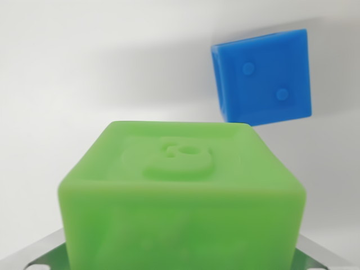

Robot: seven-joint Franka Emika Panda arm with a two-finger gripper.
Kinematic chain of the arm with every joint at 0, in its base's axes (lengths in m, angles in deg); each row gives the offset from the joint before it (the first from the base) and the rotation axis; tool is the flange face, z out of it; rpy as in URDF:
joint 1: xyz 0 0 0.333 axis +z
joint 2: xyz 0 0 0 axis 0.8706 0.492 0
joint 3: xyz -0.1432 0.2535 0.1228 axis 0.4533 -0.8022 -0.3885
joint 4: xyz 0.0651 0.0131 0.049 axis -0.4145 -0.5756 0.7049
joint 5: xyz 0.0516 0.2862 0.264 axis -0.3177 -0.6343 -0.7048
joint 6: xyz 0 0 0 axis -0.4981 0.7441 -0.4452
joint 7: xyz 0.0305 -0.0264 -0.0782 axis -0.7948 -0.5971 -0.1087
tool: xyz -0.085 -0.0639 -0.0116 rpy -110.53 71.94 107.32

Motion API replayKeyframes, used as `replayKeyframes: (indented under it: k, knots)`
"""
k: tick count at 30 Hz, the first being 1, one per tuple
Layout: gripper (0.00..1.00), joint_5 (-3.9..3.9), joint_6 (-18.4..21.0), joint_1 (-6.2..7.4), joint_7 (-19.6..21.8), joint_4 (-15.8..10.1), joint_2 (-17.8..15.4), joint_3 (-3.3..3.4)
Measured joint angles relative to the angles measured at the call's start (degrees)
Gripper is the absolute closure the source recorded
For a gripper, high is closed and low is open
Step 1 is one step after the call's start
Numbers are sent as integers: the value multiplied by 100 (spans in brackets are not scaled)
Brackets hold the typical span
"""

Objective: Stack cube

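close to the lens, filling the lower half of the wrist view, sits a bright green soft-looking plastic cube (183, 197). its top face carries a raised moulded figure, blurred, so the figure cannot be read. its near vertical face is out of focus and mottled. the green cube's bottom edge runs off the lower border of the frame.

beyond the green cube, up and toward the wrist view's right, is a blue plastic cube (263, 76) with two small round raised dots on the face turned to the camera. it appears rotated, its edges slanted against the frame. its lower corner lies just behind the green cube's far top edge in the picture; whether the two touch cannot be told. a soft grey shadow spreads from the blue cube toward the wrist view's left and right.

both cubes are seen against a plain white tabletop (67, 84).

below the green cube, at both bottom corners, grey metal gripper parts (34, 256) with a strip of green show. fingertips are hidden behind the green cube, so whether the jaws are apart, together or clamped on it cannot be told.
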Motion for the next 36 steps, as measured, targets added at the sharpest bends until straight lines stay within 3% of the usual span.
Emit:
replayKeyframes:
  k: [36]
  knots:
    - [100,0,359,-498,-1277,841,486,3]
